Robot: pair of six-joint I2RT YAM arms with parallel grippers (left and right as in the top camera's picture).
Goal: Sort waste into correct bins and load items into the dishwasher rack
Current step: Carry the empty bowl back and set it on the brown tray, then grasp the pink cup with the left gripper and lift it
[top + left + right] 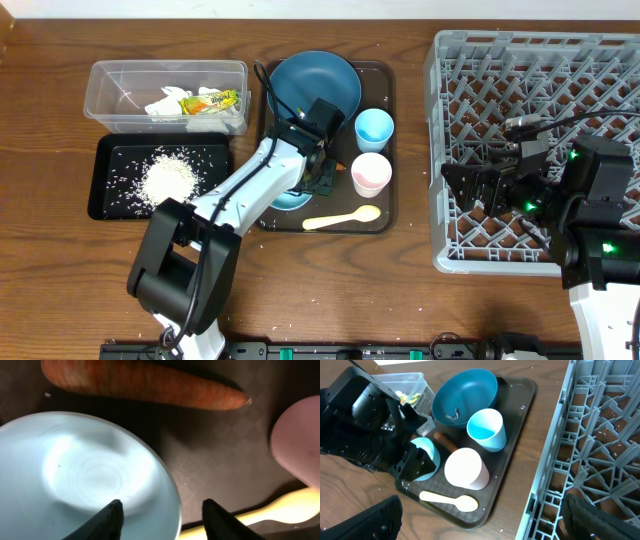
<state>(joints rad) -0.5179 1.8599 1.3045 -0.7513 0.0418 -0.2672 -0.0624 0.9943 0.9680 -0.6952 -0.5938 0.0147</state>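
Orange carrot (145, 385) beside the light blue bowl (85, 475) mid-counter; left gripper (162, 507) spread over its rim, right gripper (482, 510) spread near the right edge.

Your surface (60, 270) is brown grained wood. On the serving tray (210, 460), whose dark face is matt and finely cross-hatched, the bowl (90, 475) looks smooth and glossy, and the carrot (150, 385) rough and ridged. Left of that tray the tub (100, 70) is clear plastic; right of it the dishwasher rack (436, 150) is matt grey plastic.
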